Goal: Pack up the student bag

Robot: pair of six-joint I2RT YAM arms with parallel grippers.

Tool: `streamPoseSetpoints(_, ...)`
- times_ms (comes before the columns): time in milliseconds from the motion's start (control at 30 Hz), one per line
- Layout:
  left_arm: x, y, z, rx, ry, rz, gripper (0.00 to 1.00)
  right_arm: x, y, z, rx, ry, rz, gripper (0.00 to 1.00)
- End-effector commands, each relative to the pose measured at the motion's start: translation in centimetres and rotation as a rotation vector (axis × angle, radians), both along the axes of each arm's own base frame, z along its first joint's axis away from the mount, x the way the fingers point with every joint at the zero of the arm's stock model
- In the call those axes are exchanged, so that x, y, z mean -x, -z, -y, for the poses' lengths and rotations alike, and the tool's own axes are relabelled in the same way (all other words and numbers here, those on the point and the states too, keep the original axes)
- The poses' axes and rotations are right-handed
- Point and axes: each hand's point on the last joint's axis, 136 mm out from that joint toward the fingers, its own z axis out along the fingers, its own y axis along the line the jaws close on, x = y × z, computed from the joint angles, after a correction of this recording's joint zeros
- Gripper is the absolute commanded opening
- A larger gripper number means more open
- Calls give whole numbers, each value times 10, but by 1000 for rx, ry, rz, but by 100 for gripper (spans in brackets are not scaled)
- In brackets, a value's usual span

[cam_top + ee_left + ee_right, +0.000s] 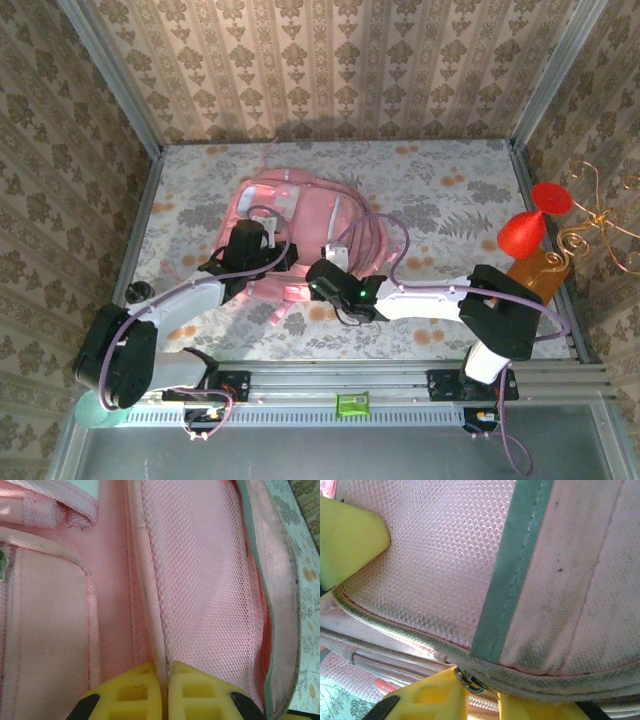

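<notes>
Pink cloth is the student bag [320,215], which lies flat in the middle of the flowery table [450,200], a little left of centre in the top view. The left claw [165,695] is at the bottom of its own view, with its yellow fingers [135,695] pressed shut on a raised seam of the bag, right beside a pink mesh panel [200,580]. The right claw [482,692] is at the bottom of its view too, with a small metal zip pull [466,678] between its fingers. They stand close on each side of the pull, but I cannot tell if they hold it tight or just sit near it. A grey-green strip [515,565] runs up the bag above it. I think the job right now is to open the zip so things can go in. To do that well, the left claw should hold the seam firm so the soft bag does not slide or bunch up. The right claw should get a sure pinch on the little pull and then go slowly along the zip line, not up and away. The pull is tiny and could slip out. The two arms are very close together over the bag and could bump. Far off at the right edge of the top view are a red ornament [522,232], some curly gold wire [600,220] and a brown box [540,272], well apart from the bag.
</notes>
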Motion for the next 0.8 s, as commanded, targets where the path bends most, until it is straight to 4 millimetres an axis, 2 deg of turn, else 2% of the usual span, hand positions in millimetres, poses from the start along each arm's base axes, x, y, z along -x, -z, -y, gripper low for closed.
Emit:
streamPoseSetpoints(0, 5, -10, 4, 4, 48, 35, 0, -9, 4, 15, 61, 43, 13, 26)
streamPoseSetpoints(133, 5, -9, 4, 1, 50, 36, 0, -14, 8, 15, 106, 50, 19, 31)
streamPoseSetpoints(300, 6, -9, 3, 5, 50, 35, 0, -23, 15, 20, 138, 65, 7, 33)
streamPoseSetpoints(567, 5, -7, 0, -12, 40, 41, 0, -21, 6, 24, 117, 49, 29, 14)
streamPoseSetpoints(767, 1, -1, -10, -35, 12, 35, 0, -17, 3, 30, 11, 4, -2, 5)
